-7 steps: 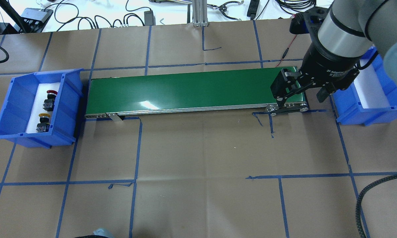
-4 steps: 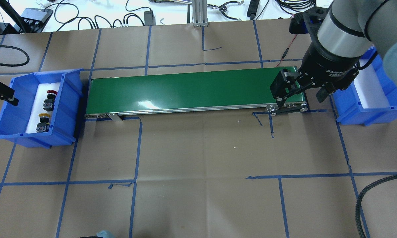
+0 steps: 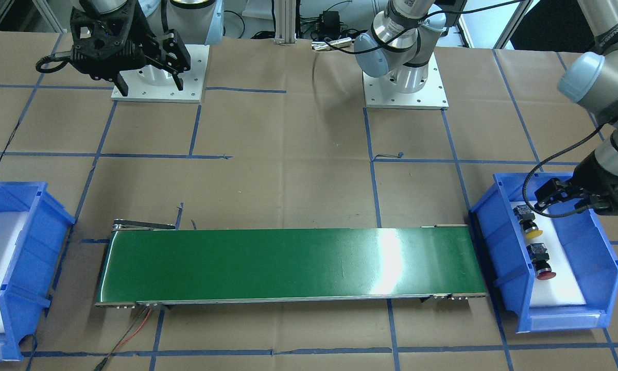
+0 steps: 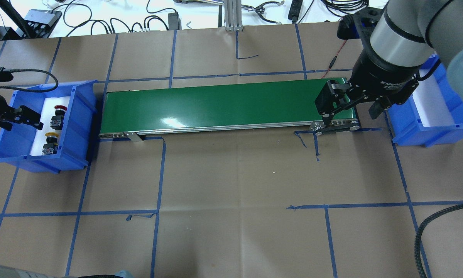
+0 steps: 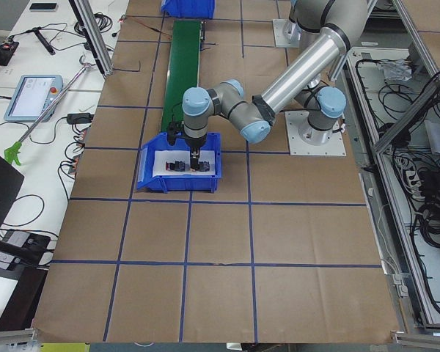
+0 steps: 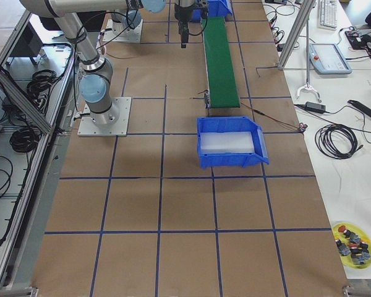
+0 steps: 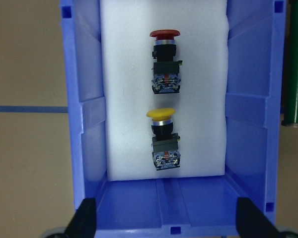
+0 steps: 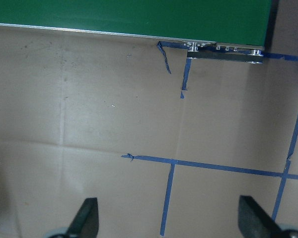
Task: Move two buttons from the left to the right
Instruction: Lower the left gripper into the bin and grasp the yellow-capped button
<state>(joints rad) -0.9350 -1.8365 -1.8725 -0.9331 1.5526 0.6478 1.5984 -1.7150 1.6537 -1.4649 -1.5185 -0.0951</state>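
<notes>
The red button [image 4: 58, 116] and the yellow button [image 4: 49, 143] lie on white foam inside the left blue bin [image 4: 81, 116]. Both buttons lie on their sides. In the left wrist view the red button [image 7: 165, 62] is the farther one and the yellow button [image 7: 162, 139] the nearer. My left gripper [image 4: 17, 119] is open and empty. It hovers above the bin's near end, apart from both buttons. My right gripper [image 4: 351, 112] is open and empty above the table on the near side of the green conveyor [image 4: 223, 104].
A second blue bin [image 4: 409, 119] with bare white foam stands just past the conveyor's right end. Brown paper with blue tape lines covers the table. Cables and tools lie along the far edge [image 4: 154, 19]. A cable [image 4: 31, 73] trails from my left wrist.
My left gripper has moved in from the view's left edge to above the left bin. The right arm and both buttons have not moved.
</notes>
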